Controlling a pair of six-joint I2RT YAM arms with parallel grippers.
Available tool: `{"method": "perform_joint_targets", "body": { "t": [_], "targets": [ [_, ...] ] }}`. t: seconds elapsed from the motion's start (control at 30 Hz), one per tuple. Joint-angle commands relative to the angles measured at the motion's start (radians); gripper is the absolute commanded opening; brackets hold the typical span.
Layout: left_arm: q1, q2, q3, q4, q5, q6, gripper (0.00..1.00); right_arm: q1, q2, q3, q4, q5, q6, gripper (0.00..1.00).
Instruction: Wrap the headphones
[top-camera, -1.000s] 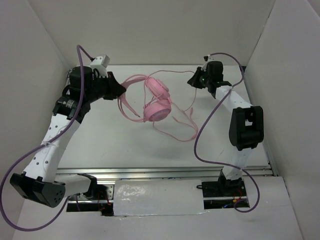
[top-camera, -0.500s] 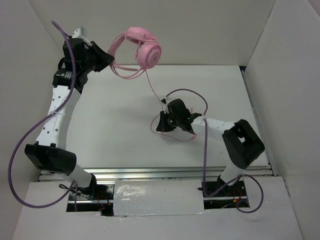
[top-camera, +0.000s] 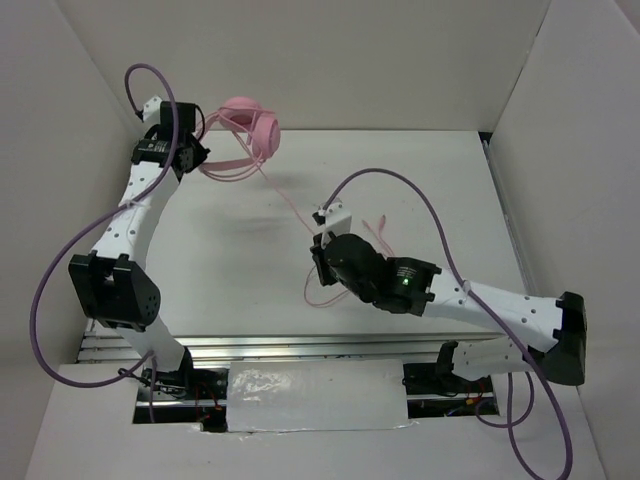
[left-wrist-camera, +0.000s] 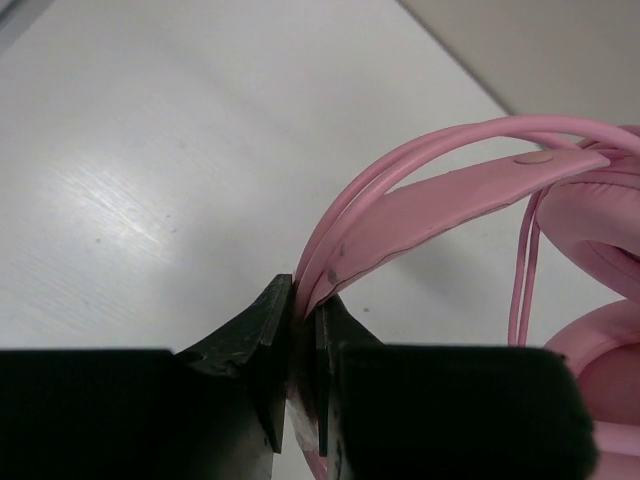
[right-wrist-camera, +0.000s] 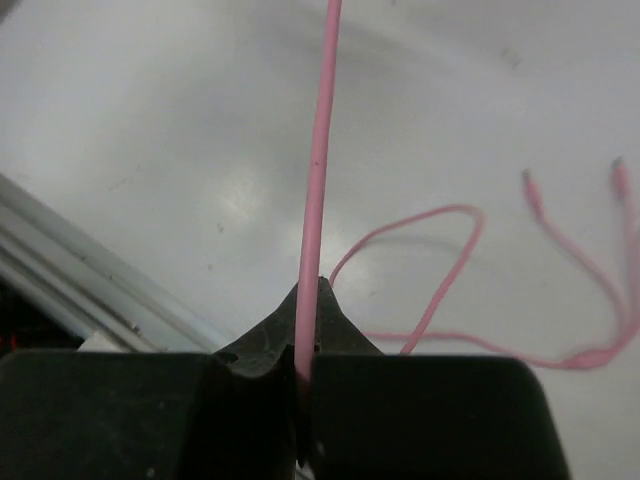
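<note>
The pink headphones (top-camera: 250, 128) hang in the air at the back left, held by the thin headband (left-wrist-camera: 450, 190). My left gripper (top-camera: 200, 160) is shut on that headband, which sits pinched between the jaws (left-wrist-camera: 305, 305); an ear cup (left-wrist-camera: 600, 360) shows at the right. The thin pink cord (top-camera: 285, 200) runs taut from the headphones down to my right gripper (top-camera: 318, 255) at the table's middle. The right gripper (right-wrist-camera: 308, 335) is shut on the cord (right-wrist-camera: 320, 150). The loose rest of the cord (right-wrist-camera: 440, 260) lies looped on the table, its plug ends (right-wrist-camera: 530, 185) to the right.
White walls (top-camera: 570, 120) close in the table on the left, back and right. An aluminium rail (top-camera: 300, 345) runs along the near edge. A purple robot cable (top-camera: 400, 180) arcs above the right arm, another (top-camera: 45, 290) loops beside the left arm.
The left gripper has carried the headphones through the air a little left. The right arm swung from the back right to the table's middle with the cord already in its grip.
</note>
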Motion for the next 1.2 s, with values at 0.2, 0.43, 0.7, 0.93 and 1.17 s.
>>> {"method": "perform_joint_targets", "body": {
  "t": [0.2, 0.43, 0.7, 0.93, 1.17],
  "targets": [
    [-0.139, -0.251, -0.417, 0.322, -0.031, 0.232, 0.0, -0.063, 0.043, 0.249, 0.179, 0.356, -0.713, 0.0],
    [-0.337, -0.423, -0.702, 0.439, 0.075, 0.428, 0.0, -0.305, 0.144, 0.423, 0.14, -0.17, -1.123, 0.0],
    [-0.602, -0.469, -0.755, 0.439, 0.139, 0.665, 0.0, -0.509, 0.272, 0.466, 0.207, -0.349, -1.154, 0.0],
    [-0.656, -0.591, -0.776, 0.461, 0.198, 0.673, 0.0, -0.669, 0.358, 0.468, 0.23, -0.587, -0.964, 0.0],
    [-0.658, -0.662, -0.64, 0.455, 0.361, 0.711, 0.0, -0.717, 0.356, 0.287, 0.296, -1.002, -0.792, 0.09]
  ]
}}
